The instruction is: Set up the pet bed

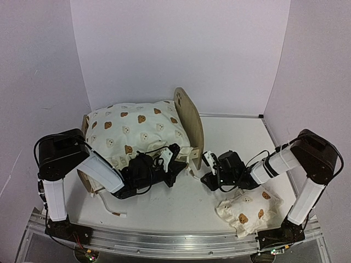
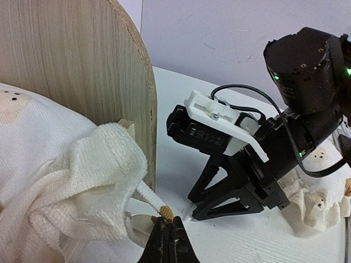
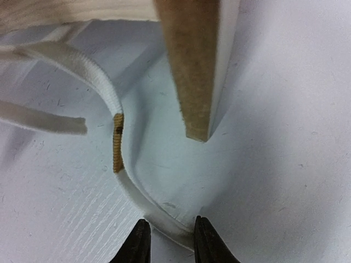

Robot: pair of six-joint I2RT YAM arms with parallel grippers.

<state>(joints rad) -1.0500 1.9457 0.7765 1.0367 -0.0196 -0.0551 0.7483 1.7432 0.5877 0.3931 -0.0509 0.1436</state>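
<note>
- Between the fingertips of the right hand (image 3: 171, 236), which stand partly apart, runs a white strap (image 3: 134, 189), not visibly pinched
- At the tips of the left hand (image 2: 167, 236), clenched, a tie (image 2: 155, 203) of the cushion (image 1: 137, 131) is nipped
- Just beyond both hands stands the pet bed (image 1: 190, 118), with the cushion piled on it
- Behind the right hand the small pillow (image 1: 249, 211) lies on the tabletop (image 1: 181, 203)
- Likely trouble: the strap slips aside when the jaws close; a hard tug drags the light frame or pulls the cushion off; hands this near may collide

Top view looks down from behind; both close wrist views share the rounded light-wood headboard (image 2: 71, 60) beyond the left gripper (image 2: 167, 224) and right gripper (image 3: 171, 222).
</note>
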